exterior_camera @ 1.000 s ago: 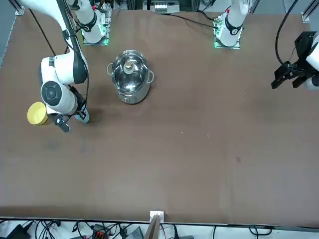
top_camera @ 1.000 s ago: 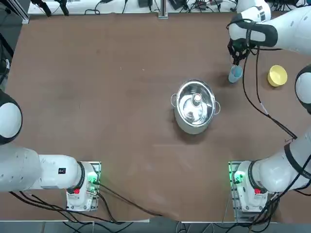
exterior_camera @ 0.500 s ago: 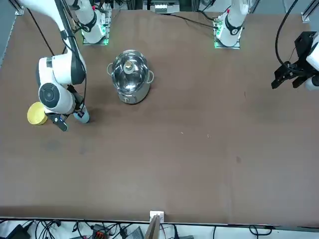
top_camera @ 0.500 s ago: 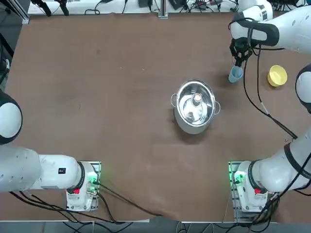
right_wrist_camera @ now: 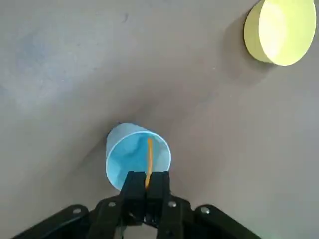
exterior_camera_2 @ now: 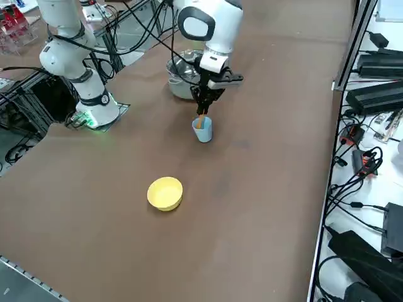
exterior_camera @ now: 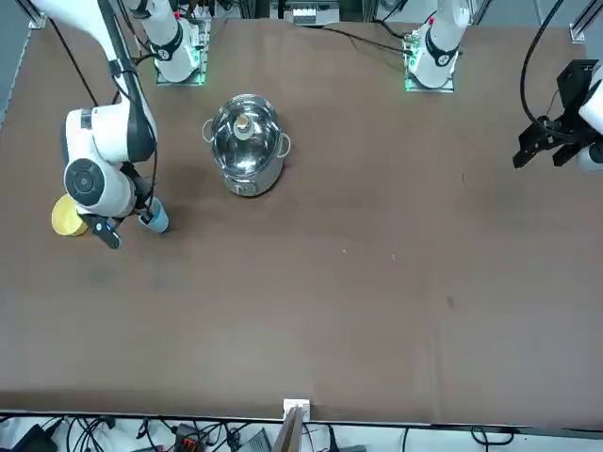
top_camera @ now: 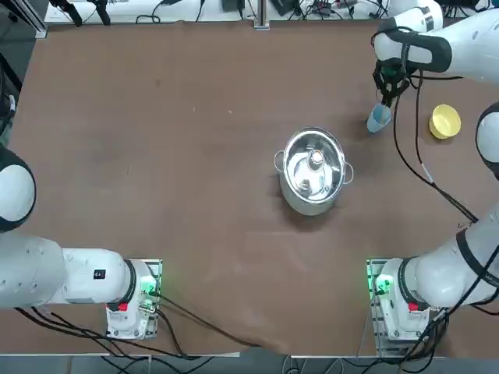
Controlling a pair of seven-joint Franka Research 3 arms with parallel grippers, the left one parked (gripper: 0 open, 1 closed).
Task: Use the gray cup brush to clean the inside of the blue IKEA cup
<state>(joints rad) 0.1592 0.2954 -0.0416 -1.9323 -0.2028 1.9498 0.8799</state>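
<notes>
The blue IKEA cup (right_wrist_camera: 130, 154) stands upright on the brown table, also seen as the small light-blue cup (top_camera: 377, 118) (exterior_camera: 156, 220) (exterior_camera_2: 203, 129). My right gripper (right_wrist_camera: 146, 185) hangs just above its rim, shut on the gray cup brush (right_wrist_camera: 148, 158), a slim orange stick whose lower end reaches down inside the cup. From the side, the brush (exterior_camera_2: 200, 121) shows as a short orange stub between the fingers and the cup's mouth. The gripper (exterior_camera_2: 203, 108) points down at a slant over the cup, and in the top view the gripper (top_camera: 385, 95) is at the far right of the table.
A yellow bowl (top_camera: 444, 121) (exterior_camera_2: 165, 192) (right_wrist_camera: 280, 31) sits on the table a short way beyond the cup toward the right edge. A steel pot (top_camera: 313, 170) (exterior_camera: 247, 145) stands near the table's middle. Black cables hang from the arm beside the cup.
The right arm's wrist has shifted slightly toward the far right edge over the last second, with the brush still in the cup. The cup, bowl and pot stay put.
</notes>
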